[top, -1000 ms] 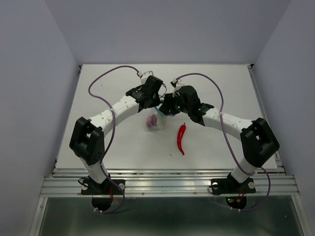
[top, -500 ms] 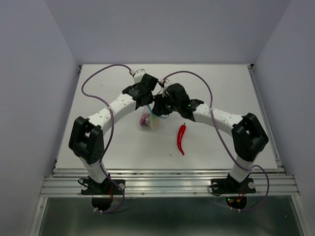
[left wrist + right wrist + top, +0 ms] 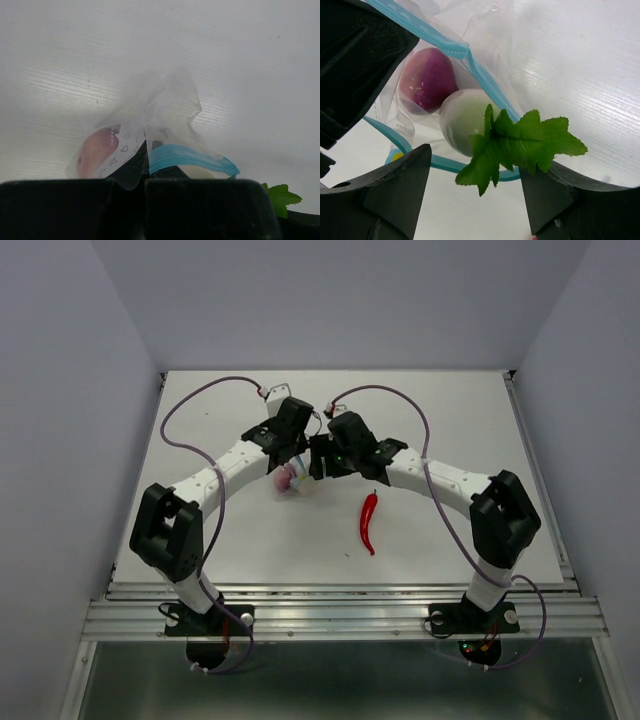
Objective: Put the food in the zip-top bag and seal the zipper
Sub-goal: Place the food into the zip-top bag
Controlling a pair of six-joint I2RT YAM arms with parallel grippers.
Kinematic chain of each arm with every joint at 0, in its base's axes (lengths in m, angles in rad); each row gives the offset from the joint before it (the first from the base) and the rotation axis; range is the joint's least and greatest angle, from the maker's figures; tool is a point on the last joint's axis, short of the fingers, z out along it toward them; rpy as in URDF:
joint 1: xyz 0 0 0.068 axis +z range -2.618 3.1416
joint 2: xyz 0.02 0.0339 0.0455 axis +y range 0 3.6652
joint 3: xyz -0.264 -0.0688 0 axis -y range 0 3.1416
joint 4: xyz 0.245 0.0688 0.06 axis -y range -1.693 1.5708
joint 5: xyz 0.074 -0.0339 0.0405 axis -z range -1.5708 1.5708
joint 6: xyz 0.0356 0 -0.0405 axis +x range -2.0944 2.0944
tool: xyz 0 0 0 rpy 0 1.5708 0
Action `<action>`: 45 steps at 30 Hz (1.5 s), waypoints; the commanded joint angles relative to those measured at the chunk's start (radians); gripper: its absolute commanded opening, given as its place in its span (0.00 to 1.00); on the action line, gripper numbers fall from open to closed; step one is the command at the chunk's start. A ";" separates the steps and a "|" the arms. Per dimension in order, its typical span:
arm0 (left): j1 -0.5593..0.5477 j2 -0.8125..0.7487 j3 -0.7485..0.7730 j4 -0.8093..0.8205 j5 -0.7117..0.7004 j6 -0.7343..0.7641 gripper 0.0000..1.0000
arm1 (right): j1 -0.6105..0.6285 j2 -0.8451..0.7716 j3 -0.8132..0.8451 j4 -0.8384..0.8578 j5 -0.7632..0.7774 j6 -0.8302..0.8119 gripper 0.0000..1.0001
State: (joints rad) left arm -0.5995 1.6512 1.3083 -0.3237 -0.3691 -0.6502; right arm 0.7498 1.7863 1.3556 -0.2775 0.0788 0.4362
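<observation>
The clear zip-top bag (image 3: 291,481) hangs from my left gripper (image 3: 287,443), which is shut on its edge beside the light-blue zipper (image 3: 190,157). The purple-red onion (image 3: 426,77) is inside the bag. The white radish (image 3: 462,120) sits in the bag's open mouth, and its green leaves (image 3: 520,142) stick out between the spread fingers of my right gripper (image 3: 475,200). That gripper (image 3: 322,456) is open, right next to the bag. The red chili (image 3: 368,521) lies on the table to the right of the bag.
The white table (image 3: 460,430) has a raised metal rail along its near edge (image 3: 340,590). Both arms' purple cables (image 3: 205,395) loop over the back half. My left gripper's black body (image 3: 355,55) fills the upper left of the right wrist view.
The left gripper and the bag have shifted left. The right gripper has opened wider at the bag's mouth. The chili has not moved.
</observation>
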 commanded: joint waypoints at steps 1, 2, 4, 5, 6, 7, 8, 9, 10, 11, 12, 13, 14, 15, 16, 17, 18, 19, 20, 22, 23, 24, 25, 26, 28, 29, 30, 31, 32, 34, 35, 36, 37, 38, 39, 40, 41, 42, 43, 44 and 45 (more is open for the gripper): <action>-0.065 -0.182 -0.033 0.063 0.200 0.058 0.00 | -0.043 0.068 0.048 -0.063 0.219 0.087 0.75; -0.065 -0.192 -0.046 0.077 0.205 0.064 0.00 | -0.043 0.067 0.053 -0.060 0.199 0.082 0.77; -0.065 -0.188 -0.047 0.077 0.211 0.066 0.00 | -0.043 0.056 0.057 -0.051 0.162 0.067 0.84; -0.065 -0.183 -0.049 0.075 0.213 0.067 0.00 | -0.043 0.048 0.056 -0.033 0.117 0.047 0.86; -0.065 -0.179 -0.049 0.075 0.211 0.064 0.00 | -0.043 0.039 0.056 -0.025 0.096 0.036 0.87; -0.065 -0.168 -0.049 0.074 0.208 0.060 0.00 | -0.043 0.030 0.056 -0.017 0.073 0.026 0.91; -0.065 -0.163 -0.049 0.072 0.206 0.057 0.00 | -0.043 0.004 0.050 0.000 0.037 0.006 0.98; -0.065 -0.154 -0.049 0.072 0.203 0.052 0.00 | -0.043 -0.010 0.048 0.004 0.023 -0.005 1.00; -0.065 -0.148 -0.046 0.068 0.202 0.049 0.00 | -0.043 -0.025 0.047 0.006 0.013 -0.013 1.00; -0.065 -0.145 -0.043 0.063 0.196 0.046 0.00 | -0.043 -0.040 0.043 0.009 0.006 -0.019 1.00; -0.065 -0.139 -0.034 0.058 0.188 0.041 0.00 | -0.043 -0.072 0.036 0.009 0.001 -0.028 1.00; -0.065 -0.128 -0.027 0.048 0.187 0.038 0.00 | -0.043 -0.090 0.030 0.009 0.006 -0.030 1.00; -0.065 -0.125 -0.021 0.045 0.185 0.035 0.00 | -0.043 -0.108 0.021 0.011 0.012 -0.028 1.00; -0.065 -0.122 -0.015 0.041 0.185 0.034 0.00 | -0.043 -0.141 -0.001 0.008 0.045 -0.021 1.00; -0.065 -0.120 -0.012 0.041 0.185 0.032 0.00 | -0.043 -0.160 -0.016 0.008 0.070 -0.011 1.00; -0.065 -0.117 -0.009 0.040 0.185 0.032 0.00 | -0.043 -0.178 -0.035 0.008 0.093 -0.001 1.00; -0.065 -0.119 -0.007 0.040 0.187 0.027 0.00 | -0.056 -0.214 -0.071 0.008 0.114 0.018 1.00; -0.065 -0.119 -0.006 0.040 0.188 0.027 0.00 | -0.069 -0.231 -0.091 0.006 0.115 0.030 1.00; -0.065 -0.119 -0.006 0.041 0.187 0.023 0.00 | -0.091 -0.246 -0.110 0.004 0.115 0.054 1.00; -0.065 -0.119 -0.004 0.040 0.187 0.023 0.00 | -0.115 -0.284 -0.157 0.003 0.118 0.076 1.00; -0.065 -0.117 -0.003 0.040 0.191 0.023 0.00 | -0.124 -0.295 -0.171 0.003 0.124 0.084 1.00; -0.065 -0.116 -0.003 0.041 0.196 0.023 0.00 | -0.133 -0.303 -0.180 0.001 0.128 0.090 1.00; -0.065 -0.114 -0.003 0.041 0.196 0.023 0.00 | -0.147 -0.309 -0.190 0.003 0.128 0.090 1.00; -0.065 -0.113 -0.003 0.041 0.196 0.023 0.00 | -0.147 -0.318 -0.202 0.001 0.128 0.093 1.00; -0.065 -0.105 -0.001 0.041 0.197 0.023 0.00 | -0.156 -0.327 -0.204 0.004 0.116 0.088 1.00; -0.065 -0.102 -0.001 0.043 0.199 0.023 0.00 | -0.156 -0.335 -0.199 0.006 0.095 0.078 1.00; -0.065 -0.097 -0.001 0.044 0.206 0.021 0.00 | -0.156 -0.340 -0.196 0.008 0.081 0.072 1.00; -0.065 -0.096 0.000 0.044 0.210 0.021 0.00 | -0.156 -0.343 -0.194 0.011 0.070 0.068 1.00; -0.065 -0.090 -0.001 0.046 0.213 0.021 0.00 | -0.156 -0.346 -0.194 0.012 0.062 0.068 1.00; -0.065 -0.080 -0.001 0.048 0.213 0.020 0.00 | -0.156 -0.357 -0.199 0.017 0.049 0.062 1.00; -0.065 -0.079 -0.003 0.049 0.213 0.020 0.00 | -0.156 -0.360 -0.200 0.017 0.046 0.061 1.00; -0.065 -0.077 -0.004 0.051 0.211 0.018 0.00 | -0.156 -0.361 -0.200 0.017 0.038 0.050 1.00; -0.065 -0.076 -0.006 0.051 0.214 0.018 0.00 | -0.156 -0.367 -0.204 0.018 0.036 0.049 1.00; -0.065 -0.073 -0.006 0.052 0.214 0.018 0.00 | -0.156 -0.372 -0.204 0.018 0.036 0.047 1.00; -0.065 -0.073 -0.006 0.051 0.214 0.018 0.00 | -0.156 -0.376 -0.205 0.020 0.042 0.049 1.00; -0.065 -0.070 -0.006 0.051 0.213 0.018 0.00 | -0.156 -0.392 -0.208 0.020 0.047 0.045 1.00; -0.065 -0.070 -0.006 0.051 0.213 0.018 0.00 | -0.156 -0.401 -0.210 0.017 0.050 0.038 1.00; -0.065 -0.070 -0.006 0.051 0.213 0.018 0.00 | -0.156 -0.415 -0.210 -0.008 0.079 0.027 1.00; -0.065 -0.071 -0.006 0.051 0.210 0.017 0.00 | -0.156 -0.432 -0.211 -0.020 0.096 0.019 1.00; -0.065 -0.071 -0.006 0.051 0.208 0.017 0.00 | -0.156 -0.467 -0.223 -0.031 0.107 0.010 1.00; -0.065 -0.071 -0.006 0.051 0.208 0.017 0.00 | -0.156 -0.487 -0.233 -0.046 0.116 0.006 1.00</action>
State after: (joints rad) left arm -0.6659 1.5867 1.2655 -0.2813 -0.1577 -0.6312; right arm 0.5903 1.3956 1.1381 -0.3141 0.1448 0.4782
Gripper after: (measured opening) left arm 0.033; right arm 0.998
